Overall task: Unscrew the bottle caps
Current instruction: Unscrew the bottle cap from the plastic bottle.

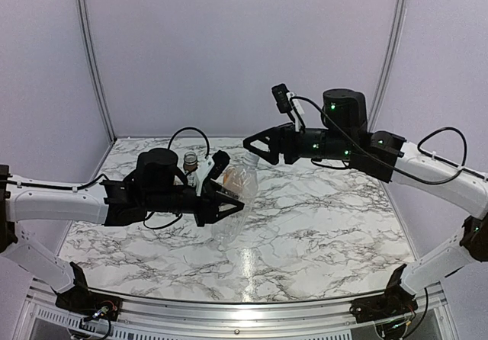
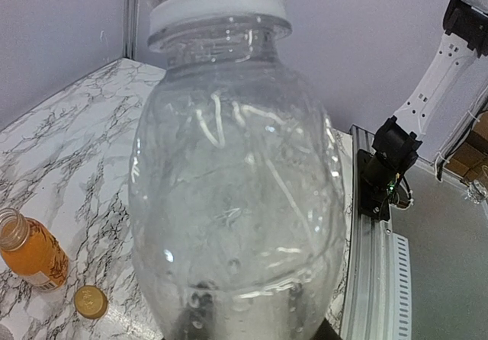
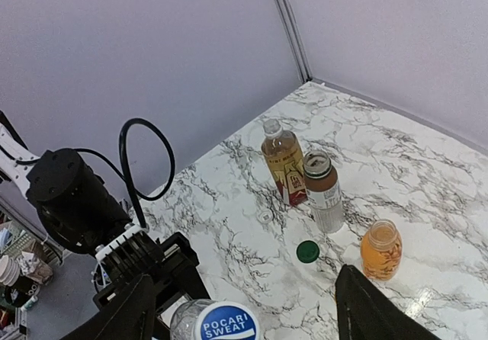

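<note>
Marble table [image 1: 328,226], both arms reaching in over the middle. Your left arm comes from the left, your right arm from the right, and they meet just left of centre.

Left gripper [image 1: 229,200]: jaws clamped on the belly of the tall clear bottle [image 2: 236,203], which is held off the table and tilted, neck toward the far right. It fills the left wrist view.

Right gripper [image 1: 255,145]: jaws well apart. In the right wrist view the fingers [image 3: 374,309] straddle the neck end of that bottle without touching it, so no grip on the cap yet.

Three more bottles stand on the far-left part of the table, near one another:
- amber tea bottle [image 3: 284,163], red label; neck looks bare
- short clear bottle [image 3: 325,195], white label, mouth open
- orange juice bottle [image 3: 381,250], mouth open

Caps:
- white-and-blue cap [image 3: 226,322] is on the tall clear bottle, between your right fingers
- dark green cap [image 3: 307,251] lies loose on the marble near the short clear bottle
- small white cap [image 3: 264,216] lies loose just beside the tea bottle
- orange cap [image 2: 91,302] lies loose beside the juice bottle

Progress, as I read it: three of the four are done and one is left — the cap on the held bottle. Your next step looks like closing the right jaws on that cap and twisting while the left holds firm; watch the thin clear wall for squashing or slipping
</note>
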Robot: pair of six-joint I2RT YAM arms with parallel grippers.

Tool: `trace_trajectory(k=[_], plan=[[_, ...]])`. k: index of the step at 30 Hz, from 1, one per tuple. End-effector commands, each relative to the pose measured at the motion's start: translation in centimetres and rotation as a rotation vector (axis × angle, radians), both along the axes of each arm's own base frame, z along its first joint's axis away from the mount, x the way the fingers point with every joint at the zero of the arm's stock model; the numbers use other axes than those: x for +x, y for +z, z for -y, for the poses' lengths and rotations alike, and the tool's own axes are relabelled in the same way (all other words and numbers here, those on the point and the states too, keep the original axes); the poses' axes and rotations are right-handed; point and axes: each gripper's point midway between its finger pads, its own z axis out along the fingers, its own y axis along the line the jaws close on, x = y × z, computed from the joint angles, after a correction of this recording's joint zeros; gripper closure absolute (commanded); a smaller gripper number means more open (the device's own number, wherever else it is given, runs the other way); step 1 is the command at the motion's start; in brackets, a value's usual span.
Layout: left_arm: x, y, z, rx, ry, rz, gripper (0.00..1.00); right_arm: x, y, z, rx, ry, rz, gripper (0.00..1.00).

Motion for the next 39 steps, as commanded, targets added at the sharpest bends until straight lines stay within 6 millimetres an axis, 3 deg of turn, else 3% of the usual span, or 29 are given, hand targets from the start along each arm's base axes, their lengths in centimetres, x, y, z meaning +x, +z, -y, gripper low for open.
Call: trace_trajectory(k=[1, 15, 25, 30, 33, 39], plan=[[0.7, 1.8, 0.4, -0.036, 0.035, 0.028, 0.73, 0.0, 0.6, -0.5, 0.008, -0.012, -0.022, 0.31], [1.3, 1.8, -0.3, -0.029, 0.081, 0.046, 0.73, -0.6, -0.9, -1.8, 0.011, 0.054, -0.068, 0.52], [1.5, 1.7, -0.5, -0.025, 0.094, 0.051, 0.73, -1.2, -0.6, -2.1, 0.027, 0.092, -0.055, 0.81], [1.1, 2.1, -0.7, -0.037, 0.086, 0.055, 0.73, -1.9, 0.0, -1.5, 0.030, 0.141, 0.027, 0.91], [-0.5, 2.5, -0.5, -0.055, 0.000, 0.048, 0.72, -3.7, 0.8, -1.5, 0.038, 0.277, 0.128, 0.92], [-6.2, 4.1, -0.4, -0.125, -0.310, -0.003, 0.72, -8.9, 0.9, -1.1, 0.046, 0.606, 0.319, 0.88]])
